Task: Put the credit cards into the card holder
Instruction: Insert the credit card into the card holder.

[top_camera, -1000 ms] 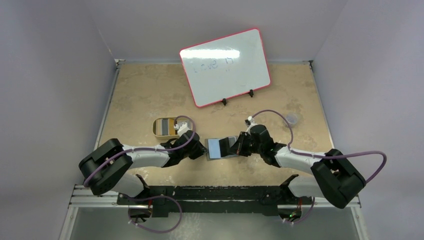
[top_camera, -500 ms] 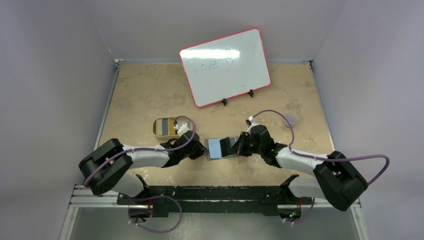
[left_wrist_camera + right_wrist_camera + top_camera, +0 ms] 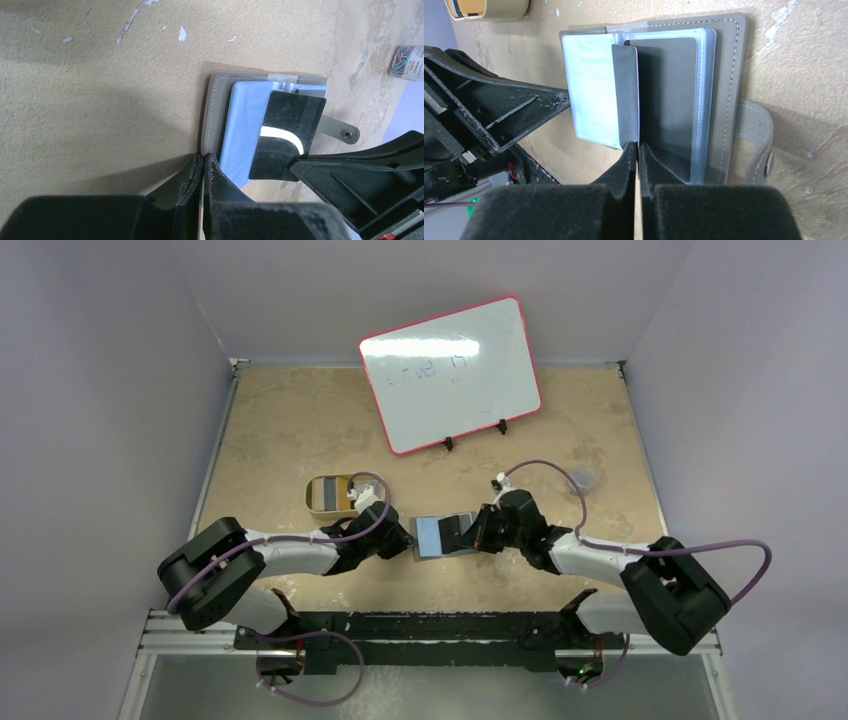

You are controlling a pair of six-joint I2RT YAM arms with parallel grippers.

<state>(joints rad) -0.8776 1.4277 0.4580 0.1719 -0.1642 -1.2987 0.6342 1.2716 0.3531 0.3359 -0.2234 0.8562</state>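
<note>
Card holder (image 3: 729, 75) hasn't moved: your left pincer (image 3: 202, 159) stays closed at its edge, and your right pincer (image 3: 638, 147) still pinches a dark card (image 3: 625, 90) over the pockets. You've yet to seat it.

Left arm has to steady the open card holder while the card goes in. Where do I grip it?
Pinch the card holder's bare grey stitched border from the robot's left, where the left gripper is shut now: it juts past the blue sleeves, away from the right gripper's black card.
</note>
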